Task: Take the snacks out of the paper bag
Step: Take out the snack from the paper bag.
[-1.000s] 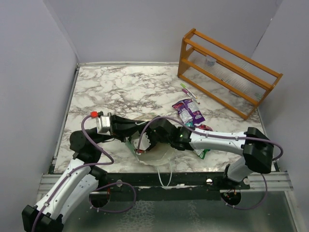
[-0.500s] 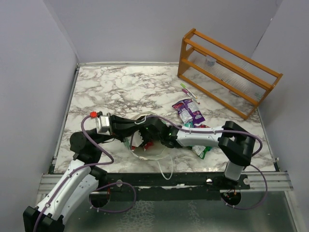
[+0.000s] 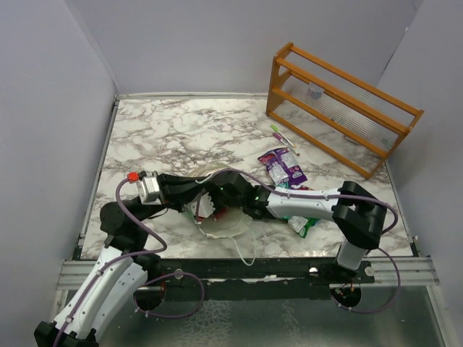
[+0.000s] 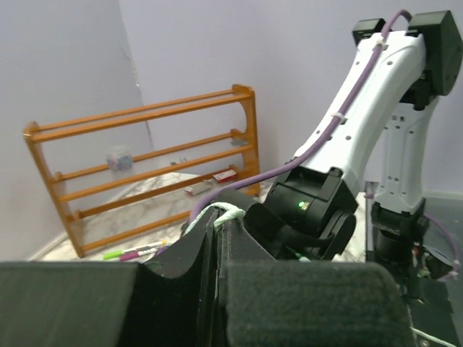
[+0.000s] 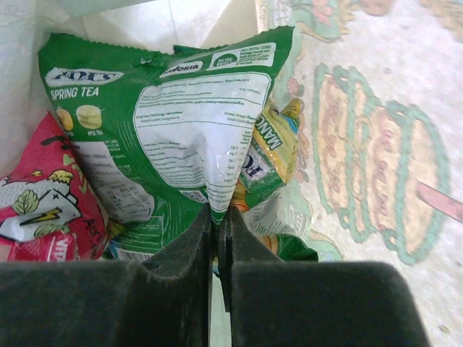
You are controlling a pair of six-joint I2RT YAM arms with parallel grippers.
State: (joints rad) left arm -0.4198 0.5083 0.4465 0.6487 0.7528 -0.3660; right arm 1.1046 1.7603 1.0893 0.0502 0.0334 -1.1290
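Note:
The paper bag (image 3: 230, 228) stands upright near the table's front edge, its mouth open upward. My left gripper (image 4: 217, 220) is shut on the bag's white cord handle (image 4: 230, 211), holding the mouth up. My right gripper (image 5: 217, 215) reaches inside the bag and is shut on the lower edge of a green snack packet (image 5: 166, 123). Beside it inside lie a red packet (image 5: 36, 206) and a yellow-green packet (image 5: 278, 148). On the table outside lie purple packets (image 3: 283, 166) and a green packet (image 3: 302, 226).
A wooden rack (image 3: 340, 108) stands at the back right, also visible in the left wrist view (image 4: 145, 166). A pink pen and a green pen (image 3: 284, 137) lie in front of it. The right arm (image 3: 311, 204) stretches across the front of the table to the bag.
My right gripper pushed further left into the bag and shut on the green packet. The left arm shifted slightly left, still holding the cord.

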